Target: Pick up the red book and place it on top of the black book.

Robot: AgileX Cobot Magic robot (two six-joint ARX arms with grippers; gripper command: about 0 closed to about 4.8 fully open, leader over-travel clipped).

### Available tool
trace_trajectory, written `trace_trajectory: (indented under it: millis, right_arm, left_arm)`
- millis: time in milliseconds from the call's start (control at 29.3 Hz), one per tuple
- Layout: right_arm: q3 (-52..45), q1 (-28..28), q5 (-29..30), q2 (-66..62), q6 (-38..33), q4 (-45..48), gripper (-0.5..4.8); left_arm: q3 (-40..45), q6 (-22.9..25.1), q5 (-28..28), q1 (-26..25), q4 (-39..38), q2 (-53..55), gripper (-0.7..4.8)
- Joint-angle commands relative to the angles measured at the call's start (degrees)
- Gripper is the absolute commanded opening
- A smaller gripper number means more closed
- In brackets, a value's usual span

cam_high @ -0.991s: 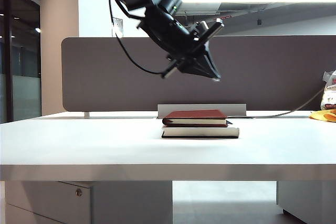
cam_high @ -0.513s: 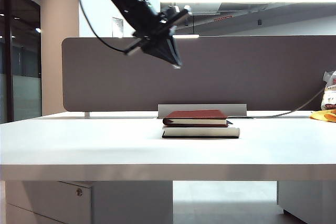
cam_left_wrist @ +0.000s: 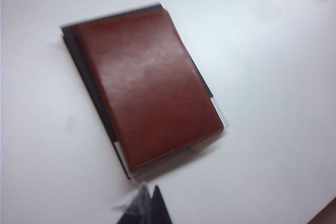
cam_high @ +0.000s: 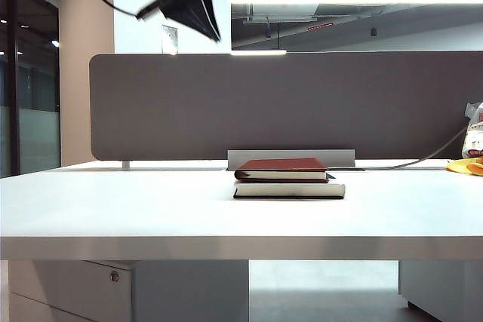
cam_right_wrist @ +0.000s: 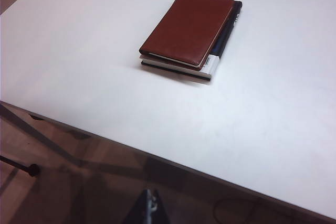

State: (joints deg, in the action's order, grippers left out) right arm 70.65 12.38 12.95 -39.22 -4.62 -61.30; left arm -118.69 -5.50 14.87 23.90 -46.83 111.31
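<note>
From across the white table point(cam_high: 113, 209), the red book point(cam_high: 281, 167) lies flat on the black book point(cam_high: 289, 190), the pair stacked at mid-table in front of the grey partition point(cam_high: 339, 103). The left gripper point(cam_high: 198, 14) hangs high above and to the left, well apart from the stack, its jaws pinched together and holding nothing. On this showing the placing looks done; all that seems left is for the arms to clear off.

The left wrist view looks down on the red book point(cam_left_wrist: 149, 87), the black book point(cam_left_wrist: 86, 77) peeping out along one long edge; the gripper's point(cam_left_wrist: 149, 208) dark tips meet, empty.

The right wrist view takes in the same stack, red book point(cam_right_wrist: 189, 27) over black book point(cam_right_wrist: 205, 66), from back past the table's near edge. The right gripper point(cam_right_wrist: 150, 211) shows only a dark tip, fingers together, gripping nothing. No lettering is legible in any view.
</note>
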Motion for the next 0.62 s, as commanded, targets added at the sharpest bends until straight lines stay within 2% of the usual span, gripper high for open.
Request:
trace_trajectory:
  millis: [34,308,547,615]
  right_arm:
    - [0.2,0.07,-1.36,1.18,-0.09,0.22,-0.06]
    - [0.2,0.07,-1.92,3.3,-0.15,-0.42,-0.06]
    - [0.2,0.09,-1.79,4.5,-1.16,-0.59,-0.06]
    - [0.2,0.09,-1.31,4.5,-1.14,-0.61,-0.06]
  left_arm:
    - [0.04,1.01,-0.83,-1.27,-1.14,-2.16,-0.06]
    - [0.13,1.03,-3.26,-4.22,-3.8,-6.62,-0.06]
    - [0.37,3.83,-10.69,-4.83,-6.75,-11.67,-0.06]
    - [0.39,4.07,-10.86,-5.25,-7.69,-12.92,-0.06]
